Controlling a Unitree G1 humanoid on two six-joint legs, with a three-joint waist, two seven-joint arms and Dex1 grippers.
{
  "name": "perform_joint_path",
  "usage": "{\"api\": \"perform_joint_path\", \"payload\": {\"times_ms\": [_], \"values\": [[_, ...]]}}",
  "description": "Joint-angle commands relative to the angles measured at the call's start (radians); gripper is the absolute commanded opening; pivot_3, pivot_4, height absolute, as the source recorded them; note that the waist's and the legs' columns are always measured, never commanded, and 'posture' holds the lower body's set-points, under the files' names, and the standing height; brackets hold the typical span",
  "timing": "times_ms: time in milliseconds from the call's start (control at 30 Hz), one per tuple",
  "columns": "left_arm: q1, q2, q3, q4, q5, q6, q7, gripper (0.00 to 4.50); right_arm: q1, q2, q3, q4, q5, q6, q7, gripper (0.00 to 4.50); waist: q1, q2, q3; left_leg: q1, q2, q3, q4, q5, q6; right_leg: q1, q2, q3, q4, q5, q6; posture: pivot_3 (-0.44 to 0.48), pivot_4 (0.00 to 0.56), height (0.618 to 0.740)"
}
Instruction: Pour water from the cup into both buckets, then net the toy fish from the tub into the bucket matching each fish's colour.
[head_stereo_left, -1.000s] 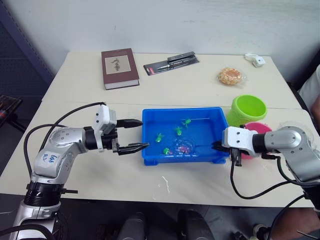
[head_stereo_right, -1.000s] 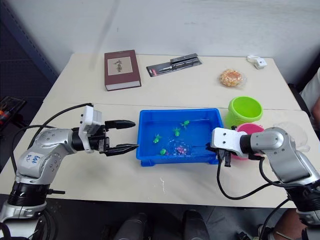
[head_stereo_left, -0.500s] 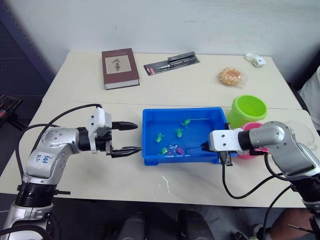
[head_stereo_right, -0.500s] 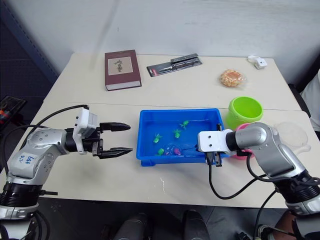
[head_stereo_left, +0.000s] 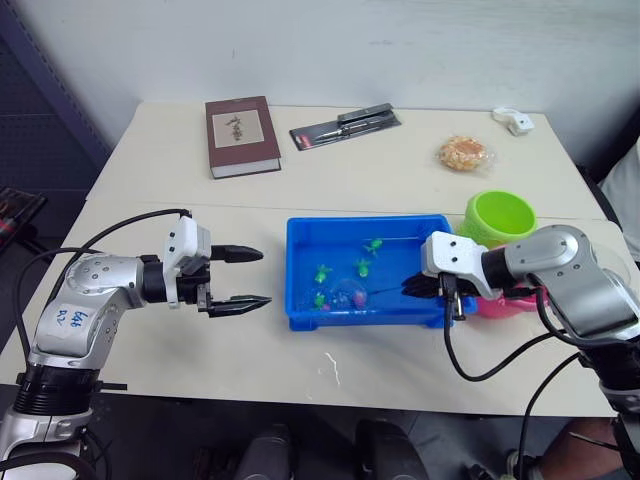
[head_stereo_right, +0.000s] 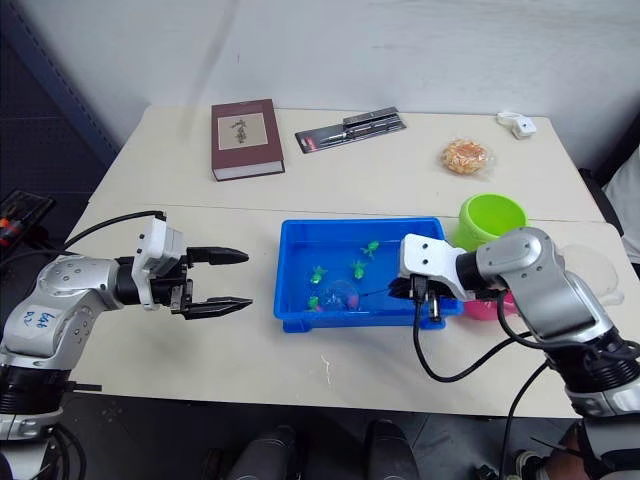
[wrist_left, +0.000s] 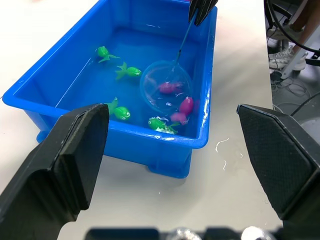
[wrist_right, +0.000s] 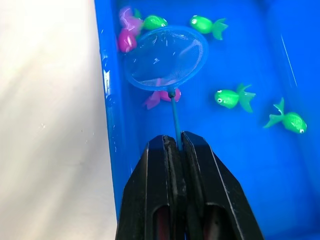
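Observation:
The blue tub (head_stereo_left: 370, 318) holds water and several toy fish, green ones (wrist_right: 230, 97) and pink ones (wrist_right: 125, 40). My right gripper (wrist_right: 172, 140) is shut on the net's thin stick at the tub's right end. The light-blue hoop of the net (wrist_right: 166, 57) lies low in the water near the front wall, with a pink fish (wrist_right: 159, 96) at its rim. My left gripper (head_stereo_left: 250, 277) hangs open left of the tub, apart from it. The green bucket (head_stereo_left: 498, 217) and the pink bucket (head_stereo_left: 497, 304) stand right of the tub. The cup (head_stereo_right: 601, 262) is mostly hidden behind my right arm.
At the back of the table lie a brown book (head_stereo_left: 240, 135), a black packet of pens (head_stereo_left: 345, 125), a snack bag (head_stereo_left: 462, 152) and a small white object (head_stereo_left: 515, 120). Water drops (head_stereo_left: 330, 365) mark the table in front of the tub. A person (head_stereo_left: 625, 185) sits at the right edge.
My left gripper has drawn back leftward from the tub's left wall, still open. The right gripper has slid the net hoop a little leftward along the front wall.

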Motion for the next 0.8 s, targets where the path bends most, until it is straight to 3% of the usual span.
{"api": "perform_joint_path", "payload": {"times_ms": [33,133,433,800], "values": [[0.004,0.004,0.025,-0.03,-0.006,-0.009,0.008,4.39,-0.018,-0.007,-0.034,-0.008,0.017,0.01,-0.008,0.0,0.0,0.0,0.0,0.0,0.0,0.0,0.0,0.0,0.0,0.0,0.0,0.0,0.0,0.0,0.0,0.0,0.15,0.738],[0.003,0.004,0.025,-0.032,-0.007,-0.008,0.012,4.39,-0.019,-0.011,-0.031,-0.002,0.014,-0.003,-0.01,0.0,0.0,0.0,0.0,0.0,0.0,0.0,0.0,0.0,0.0,0.0,0.0,0.0,0.0,0.0,0.0,0.0,0.15,0.738],[0.002,0.005,0.026,-0.035,-0.011,-0.004,0.018,4.39,-0.011,-0.006,0.053,0.051,-0.173,-0.284,-0.07,0.0,-0.001,0.0,0.0,0.0,0.0,0.001,0.0,0.0,0.0,0.0,0.0,0.0,0.0,0.0,0.0,0.0,0.15,0.738],[0.004,0.02,0.032,-0.031,-0.011,0.0,0.007,4.39,-0.074,0.085,0.124,0.046,-0.212,-0.289,-0.041,0.0,-0.002,0.0,0.0,0.0,0.0,0.0,0.0,0.0,0.0,-0.001,0.001,0.0,0.0,0.0,0.0,0.0,0.15,0.738]]}}
